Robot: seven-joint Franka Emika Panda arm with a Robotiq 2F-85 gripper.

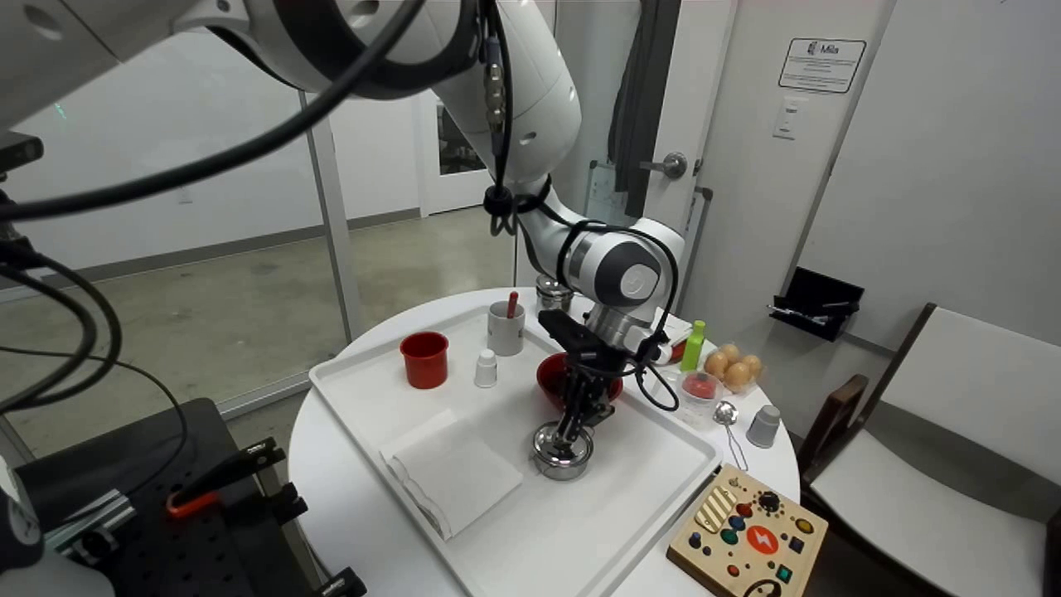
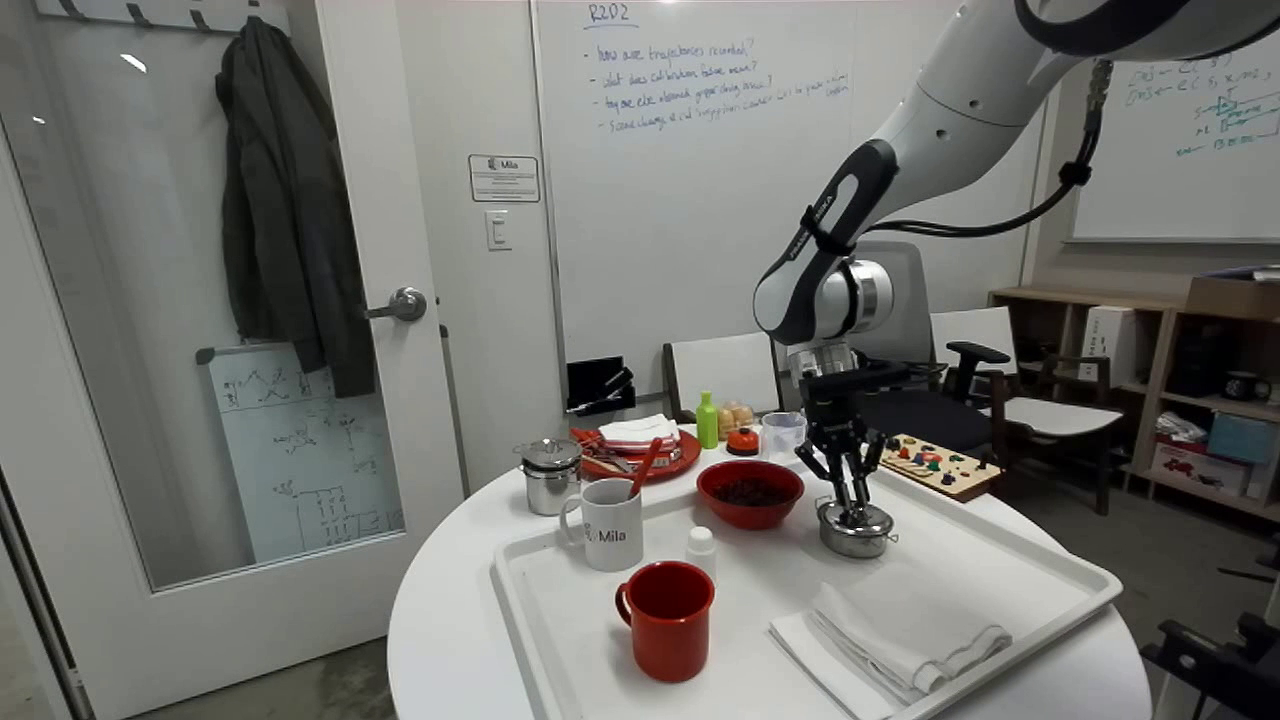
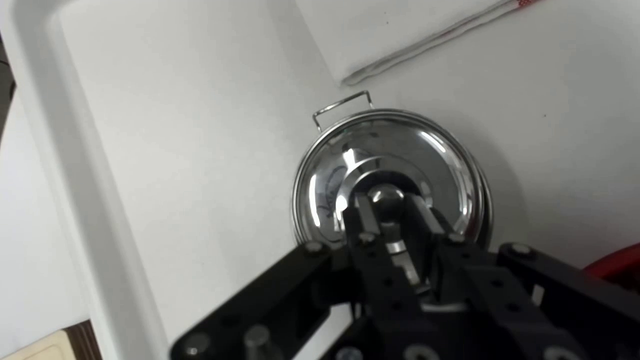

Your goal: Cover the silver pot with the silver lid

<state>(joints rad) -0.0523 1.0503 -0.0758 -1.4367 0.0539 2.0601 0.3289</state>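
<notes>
One nearly closed gripper (image 3: 389,204) pinches the silver lid (image 3: 385,160) by its knob (image 3: 387,196) atop the silver pot (image 1: 564,471), lower centre in an exterior view; placing seems almost done, seating unclear; next, settle and release.

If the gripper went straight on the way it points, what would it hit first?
Most likely the silver lid: the gripper points down at it, fingertips either side of its knob, silver pot underneath. Whether the fingertips touch the lid is unclear.

Arched arm (image 2: 930,145) — jaws downward, close-set
</notes>
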